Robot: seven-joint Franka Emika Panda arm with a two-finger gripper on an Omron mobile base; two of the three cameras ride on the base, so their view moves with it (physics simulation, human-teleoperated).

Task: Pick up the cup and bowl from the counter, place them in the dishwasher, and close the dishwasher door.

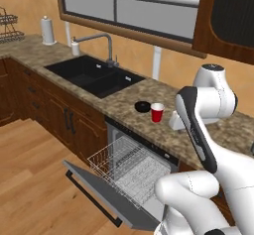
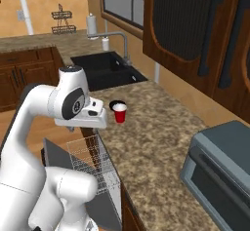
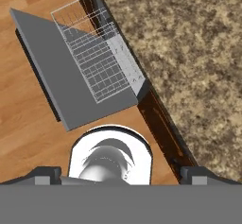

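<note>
Two task items sit on the counter (image 1: pixel 149 88), touching or nearly so: cup (image 1: pixel 157 112) and bowl (image 1: pixel 142 106). Taking the sink (image 1: pixel 94 75) as landmark, both lie past its right end, bowl nearer the sink, cup just beyond it, upright, white inside showing. Right base view shows the same pair: cup (image 2: pixel 120 113), bowl (image 2: pixel 115 105) tucked behind it toward the sink (image 2: pixel 105 69).

Gripper (image 3: pixel 120 175) points straight down, jaws spread full wide, fingertips (image 3: pixel 47 175) at the two far corners of the hand view. Nothing between them, nothing touched. Below it: wood floor (image 3: pixel 28 133), counter edge (image 3: pixel 189 76), and the dishwasher door (image 3: pixel 52 76). In the right base view the hand (image 2: pixel 90 115) hangs over the counter edge, near the cup but apart from it.

Dishwasher (image 1: pixel 144 154) is under the counter, right of the sink. Door (image 1: pixel 99 194) is partly open, at a slant; wire rack (image 1: pixel 126 167) pulled out over it, nothing seen in it. Rack in hand view (image 3: pixel 97 53) likewise.
</note>
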